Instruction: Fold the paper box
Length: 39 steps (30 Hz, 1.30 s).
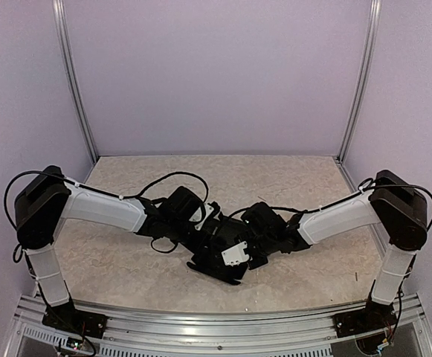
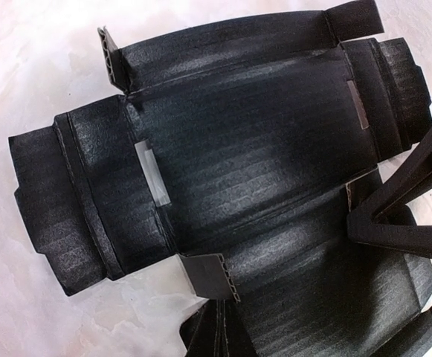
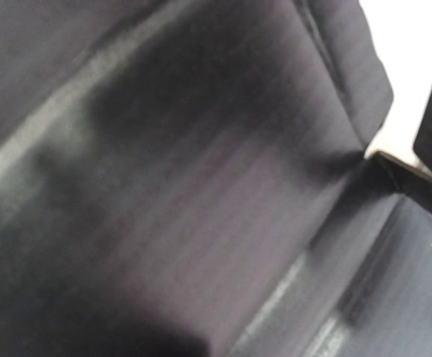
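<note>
The paper box [image 2: 245, 171], a matte black ribbed sheet with flaps and two grey slots, lies spread and slightly bowed on the table. Short tabs stand up at its corners [image 2: 210, 274]. My left gripper [image 2: 227, 338] sits at the sheet's left side, fingers pressed together. From above, both grippers meet over the box [image 1: 217, 272]: the left gripper [image 1: 210, 242] and the right gripper [image 1: 239, 259], which carries a white tag. The right arm's triangular black bracket [image 2: 394, 223] rests over the sheet's right side. The right wrist view is filled by blurred black cardboard [image 3: 201, 186]; its fingers do not show.
The table top [image 1: 290, 178] is beige and marbled. Pale purple walls close in the back and sides, with aluminium posts [image 1: 78, 97] at the back corners. A metal rail [image 1: 216, 320] carrying the arm bases runs along the near edge.
</note>
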### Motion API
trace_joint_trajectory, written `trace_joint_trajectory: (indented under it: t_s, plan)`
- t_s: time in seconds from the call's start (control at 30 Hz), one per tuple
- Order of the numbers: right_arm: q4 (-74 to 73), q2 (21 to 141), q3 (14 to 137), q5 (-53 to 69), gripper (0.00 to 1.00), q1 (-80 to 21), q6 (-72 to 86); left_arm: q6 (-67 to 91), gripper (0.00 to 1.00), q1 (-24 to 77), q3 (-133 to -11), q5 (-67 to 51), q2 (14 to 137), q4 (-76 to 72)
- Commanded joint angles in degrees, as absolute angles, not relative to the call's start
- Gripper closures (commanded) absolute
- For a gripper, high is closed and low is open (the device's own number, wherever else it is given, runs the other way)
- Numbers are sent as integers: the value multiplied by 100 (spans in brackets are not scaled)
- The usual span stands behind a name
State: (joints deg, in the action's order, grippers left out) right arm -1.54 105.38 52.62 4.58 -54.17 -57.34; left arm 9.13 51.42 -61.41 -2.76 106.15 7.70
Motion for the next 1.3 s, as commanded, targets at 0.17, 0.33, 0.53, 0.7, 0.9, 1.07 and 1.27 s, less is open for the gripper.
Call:
trace_joint_trajectory:
  t_s: [0.17,0.33,0.53,0.7,0.9,1.07,1.27]
  plan:
    - [-1583,11162,4834,268,100,-5293,-5625,669,99,4920,-6393,-393,10283,1386]
    - [-1591,11173,4838,272,100,-5294,-5620,645,99,4757,-6449,-525,10370,1389]
    - [-1600,11183,4859,259,100,-5295,-5616,624,99,4800,-6731,-837,10711,1274]
    - [-1592,11188,4852,257,100,-5293,-5616,571,100,4907,-6933,-1101,11013,1327]
    - [-1598,11205,4863,250,100,-5291,-5607,634,100,4944,-6838,-1205,11153,1365]
    - [-1605,11224,4877,241,100,-5292,-5599,691,100,4983,-6780,-1322,11221,1261]
    - [-1592,11206,4866,246,100,-5294,-5590,755,100,4996,-6861,-1254,11482,1371]
